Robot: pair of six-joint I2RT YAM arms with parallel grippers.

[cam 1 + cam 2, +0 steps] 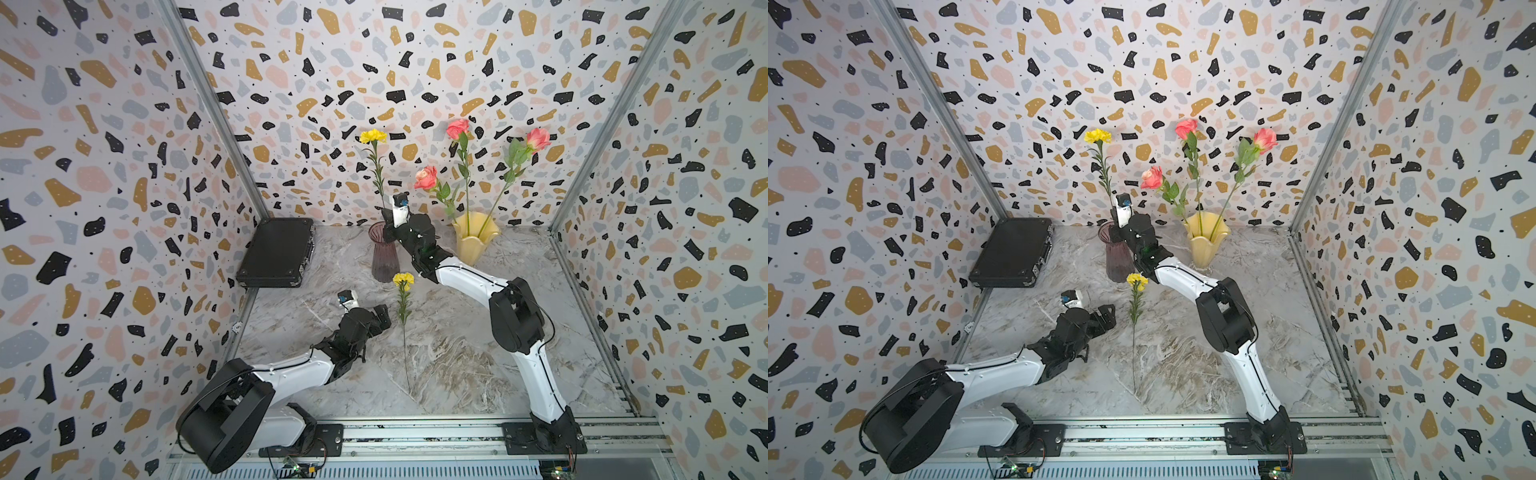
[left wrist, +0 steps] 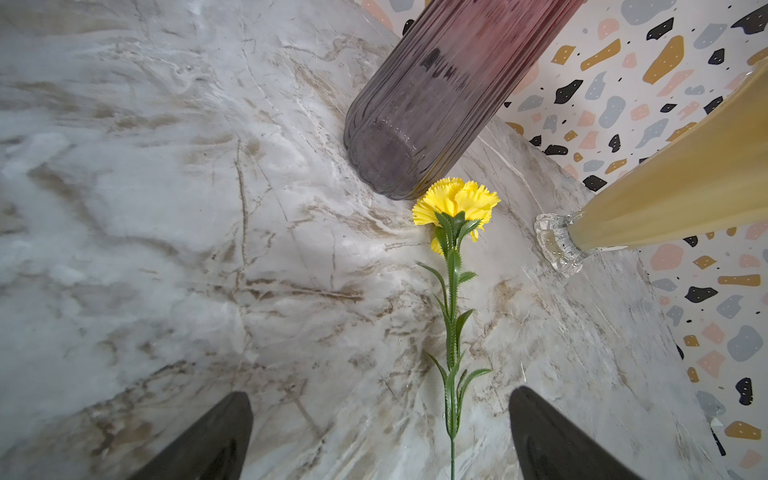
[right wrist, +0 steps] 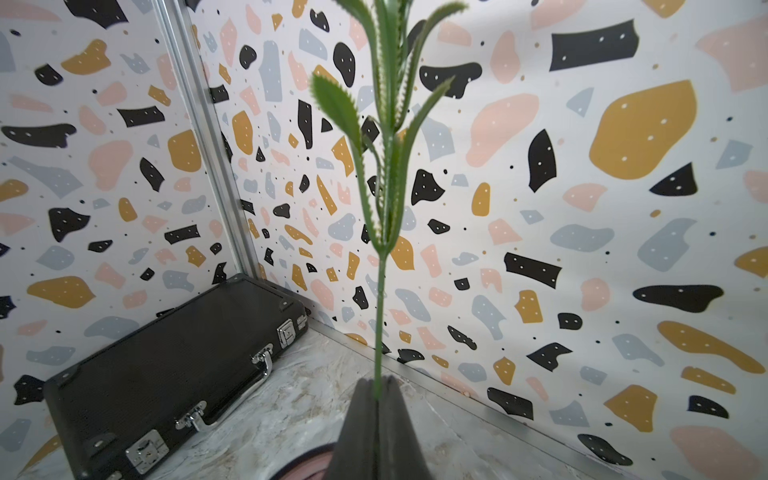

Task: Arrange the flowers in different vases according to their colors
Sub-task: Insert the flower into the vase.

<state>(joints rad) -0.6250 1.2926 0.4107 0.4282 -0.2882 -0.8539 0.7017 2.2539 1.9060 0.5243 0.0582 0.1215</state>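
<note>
Yellow flower stem pinched in right end effector over purple vase, left end effector spread low

A black case lay flat and closed in the far left corner of the marble-patterned tabletop, close to both walls there. In my right wrist view I could make out silver latches and a handle along one of its long edges. Terrazzo-printed walls, speckled black, ochre, pink and grey, stood on three sides of me, joined at the back corners by aluminium posts. A metal rail ran along the near edge.
</note>
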